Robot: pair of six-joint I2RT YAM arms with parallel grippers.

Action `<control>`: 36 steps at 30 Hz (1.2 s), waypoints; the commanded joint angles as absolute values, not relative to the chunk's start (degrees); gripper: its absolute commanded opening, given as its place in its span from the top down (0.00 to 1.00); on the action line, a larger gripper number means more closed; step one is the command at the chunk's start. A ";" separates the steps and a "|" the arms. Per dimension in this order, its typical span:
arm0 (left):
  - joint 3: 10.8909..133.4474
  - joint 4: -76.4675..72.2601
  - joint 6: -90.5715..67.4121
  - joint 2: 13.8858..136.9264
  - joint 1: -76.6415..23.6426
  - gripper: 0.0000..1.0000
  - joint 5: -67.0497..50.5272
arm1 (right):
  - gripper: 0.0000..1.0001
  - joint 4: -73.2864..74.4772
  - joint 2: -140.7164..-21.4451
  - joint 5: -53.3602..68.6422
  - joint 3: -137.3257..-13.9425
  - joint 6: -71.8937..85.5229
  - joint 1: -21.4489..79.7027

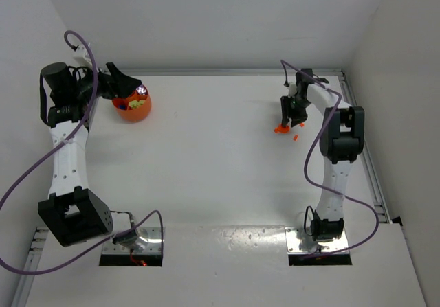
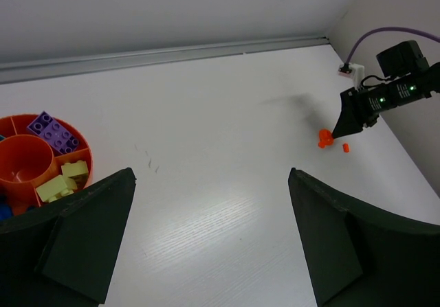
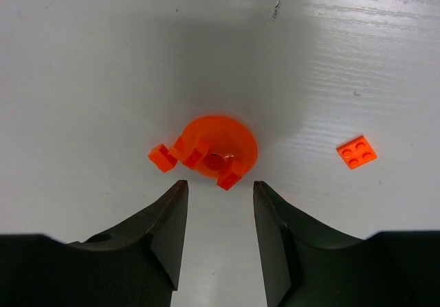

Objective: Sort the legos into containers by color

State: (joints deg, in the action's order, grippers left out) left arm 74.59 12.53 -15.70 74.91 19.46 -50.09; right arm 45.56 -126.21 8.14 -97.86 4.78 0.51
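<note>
A round orange bowl [image 1: 132, 106] with compartments stands at the far left; the left wrist view shows its rim [image 2: 14, 119], purple bricks [image 2: 53, 132] and yellow-green bricks [image 2: 60, 181] in it. My left gripper [image 1: 130, 87] is held high above the table, open and empty [image 2: 213, 231]. At the far right a small round orange dish [image 3: 223, 139] lies on the table with three orange bricks [image 3: 162, 157] against it, and a flat orange brick [image 3: 357, 151] lies apart to its right. My right gripper [image 3: 218, 190] is just short of the dish, jaws open, empty [image 1: 295, 117].
A metal rail [image 1: 368, 163] runs along the table's right edge and another along the back wall [image 2: 172, 53]. The orange pile and my right gripper show in the left wrist view [image 2: 324, 139]. White walls close the table on three sides.
</note>
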 commanded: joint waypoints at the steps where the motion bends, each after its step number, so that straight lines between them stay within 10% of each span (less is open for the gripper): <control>1: 74.44 10.90 -15.29 74.27 19.07 0.00 -50.45 | 0.56 45.26 -126.82 8.44 -100.46 6.33 0.79; 36: 73.39 9.84 -15.29 74.27 19.07 0.00 -50.45 | 0.68 45.26 -129.46 7.38 -100.55 6.86 -0.26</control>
